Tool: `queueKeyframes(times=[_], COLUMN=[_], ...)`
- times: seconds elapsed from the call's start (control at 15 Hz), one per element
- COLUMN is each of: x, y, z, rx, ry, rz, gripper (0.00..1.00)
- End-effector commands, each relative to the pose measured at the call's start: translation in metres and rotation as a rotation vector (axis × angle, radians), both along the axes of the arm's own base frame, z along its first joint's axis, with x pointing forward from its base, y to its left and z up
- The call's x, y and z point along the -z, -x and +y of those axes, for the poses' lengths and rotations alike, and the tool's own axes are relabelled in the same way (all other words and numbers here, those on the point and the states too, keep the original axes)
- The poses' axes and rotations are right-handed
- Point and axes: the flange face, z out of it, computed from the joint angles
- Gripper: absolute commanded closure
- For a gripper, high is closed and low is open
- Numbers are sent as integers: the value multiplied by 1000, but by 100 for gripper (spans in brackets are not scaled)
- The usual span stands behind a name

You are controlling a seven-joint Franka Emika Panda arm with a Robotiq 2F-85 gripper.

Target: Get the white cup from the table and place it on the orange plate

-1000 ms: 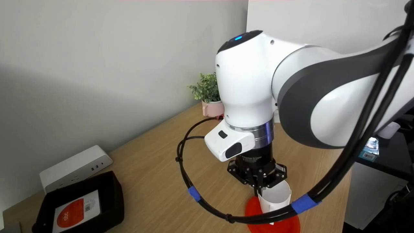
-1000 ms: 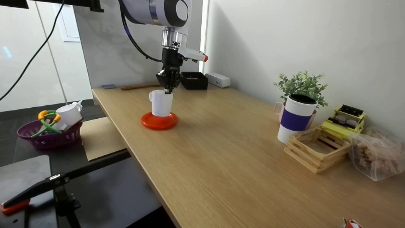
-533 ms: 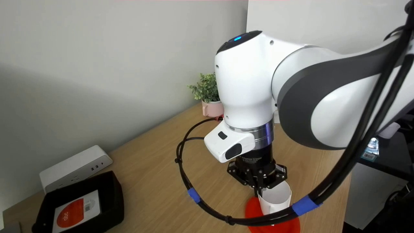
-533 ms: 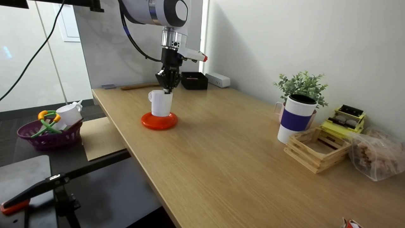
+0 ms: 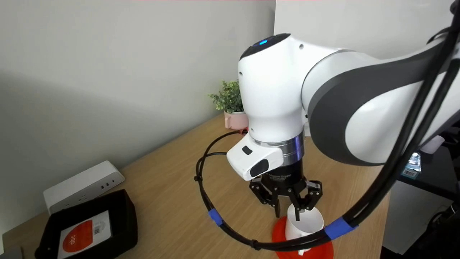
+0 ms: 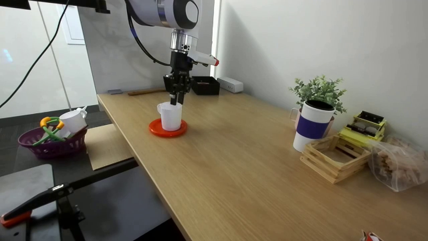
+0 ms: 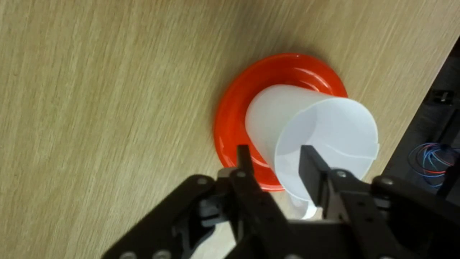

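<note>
The white cup stands upright on the orange plate, as the cup and the plate also show in an exterior view. In the wrist view the cup's base is within the rim of the plate. My gripper is open, its fingers apart on either side of the near cup wall, one over the cup's mouth and one outside it. The gripper also shows just above the cup in both exterior views. The wood-grain table lies under the plate.
A black tray and a white power strip stand by the wall. A banded tall cup, a wooden crate, a potted plant and a plastic bag stand along the wall. The table edge is near the plate.
The gripper has opened and let go of the cup's wall. The cup has dropped slightly from above the plate onto it. The arm has hardly moved.
</note>
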Motion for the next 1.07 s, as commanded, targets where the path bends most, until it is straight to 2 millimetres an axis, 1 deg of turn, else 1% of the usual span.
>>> queueKeyframes(times=[0.0, 0.07, 0.2, 0.27, 0.33, 0.53, 0.67, 0.8, 1.0], x=[-1, -2, -4, -5, -6, -12, -20, -30, -51], y=[-5, -5, -3, -1, 1, 11, 18, 24, 34], z=[3, 3, 5, 5, 7, 12, 18, 26, 37], rx=[-14, -13, -8, 0, 21, 91, 129, 158, 209], ry=[11, 14, 27, 37, 50, 96, 114, 118, 127], rz=[18, 15, 12, 14, 19, 21, 0, -28, -74], gripper=[30, 22, 10, 2, 0, 0, 0, 0, 0])
